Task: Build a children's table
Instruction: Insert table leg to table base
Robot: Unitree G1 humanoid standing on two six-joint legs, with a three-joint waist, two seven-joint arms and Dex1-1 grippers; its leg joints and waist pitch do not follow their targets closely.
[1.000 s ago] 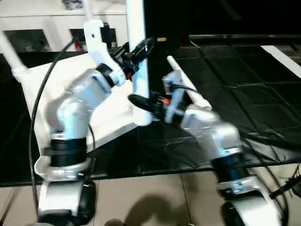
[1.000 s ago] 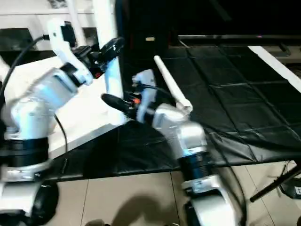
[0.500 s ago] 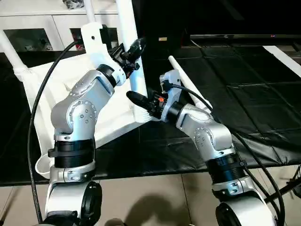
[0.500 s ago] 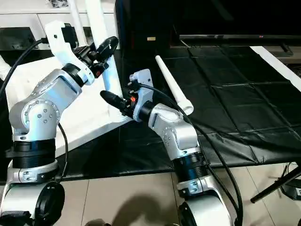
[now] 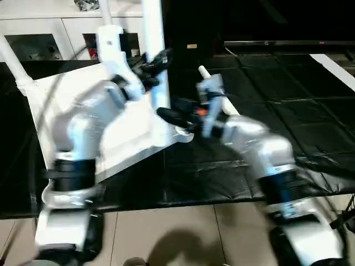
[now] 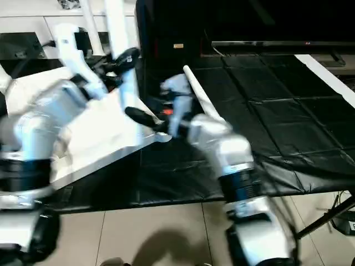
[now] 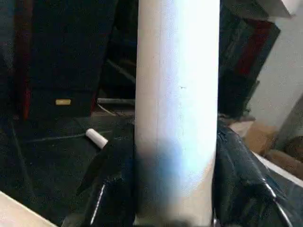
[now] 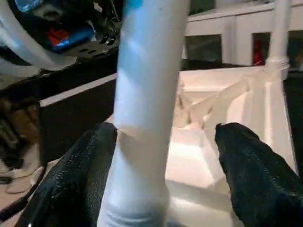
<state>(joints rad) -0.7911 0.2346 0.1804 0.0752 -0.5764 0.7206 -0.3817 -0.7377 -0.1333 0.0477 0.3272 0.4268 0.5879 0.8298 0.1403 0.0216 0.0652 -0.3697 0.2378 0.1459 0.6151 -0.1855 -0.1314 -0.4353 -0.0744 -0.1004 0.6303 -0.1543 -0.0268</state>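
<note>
The white table top (image 5: 47, 97) lies underside up on the black mat. A white leg (image 5: 153, 33) is held upright beside its near corner socket. My left gripper (image 5: 155, 61) is shut on this leg high up; in the left wrist view the leg (image 7: 177, 94) sits tight between the black fingers (image 7: 109, 179). My right gripper (image 5: 169, 115) is open low down by the socket. In the right wrist view its fingers (image 8: 255, 165) flank the leg (image 8: 147, 94), with a gap on one side. A loose leg (image 6: 197, 91) lies on the mat behind my right arm.
Two more legs (image 5: 11, 61) (image 5: 105, 11) stand in the far corners of the top. A white glass-door cabinet (image 5: 44, 33) runs along the back. The black mat (image 5: 288, 94) spreads to the right, with tiled floor (image 5: 183, 233) in front.
My right gripper has spread its fingers off the leg's base and shifted a little to the right. The left gripper keeps its hold, and the leg stands straighter.
</note>
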